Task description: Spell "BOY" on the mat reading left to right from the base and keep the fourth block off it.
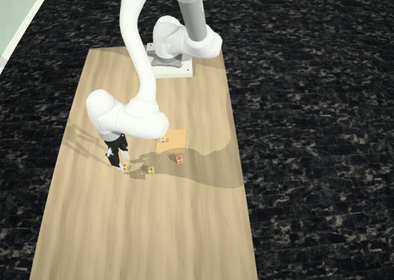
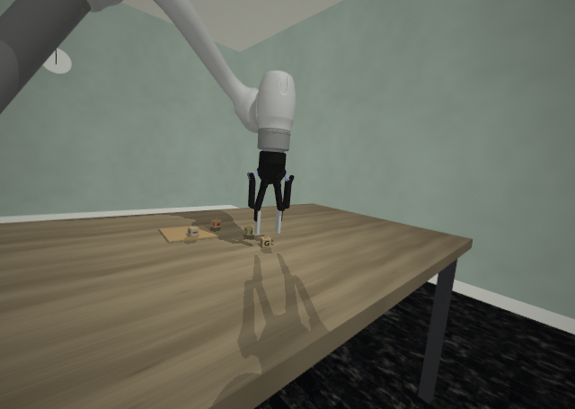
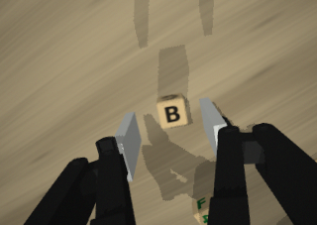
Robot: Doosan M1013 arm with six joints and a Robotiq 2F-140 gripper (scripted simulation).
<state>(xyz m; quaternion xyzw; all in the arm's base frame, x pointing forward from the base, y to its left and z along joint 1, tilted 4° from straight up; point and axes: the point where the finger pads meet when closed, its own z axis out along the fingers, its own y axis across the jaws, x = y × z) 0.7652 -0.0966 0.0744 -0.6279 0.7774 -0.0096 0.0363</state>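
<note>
A wooden block with a black B (image 1: 125, 166) (image 2: 265, 242) (image 3: 173, 113) on top lies on the bare table, off the mat. My gripper (image 1: 122, 161) (image 2: 268, 230) (image 3: 169, 120) hangs just above it, partly open and empty, with a finger on either side of the block as seen in the wrist view. A green-lettered block (image 1: 151, 170) (image 2: 249, 230) (image 3: 201, 208) lies on the table close by. A red O block (image 1: 179, 159) (image 2: 215, 223) lies just off the mat's near edge. A blue-lettered block (image 1: 162, 140) (image 2: 193, 231) sits on the tan mat (image 1: 176, 140) (image 2: 173, 234); its letter is too small to read.
The robot base (image 1: 172, 64) stands at the table's far end. The arm's wrist (image 1: 127, 118) hangs over the table beside the mat. The table's left edge (image 1: 60, 143) is not far from the gripper.
</note>
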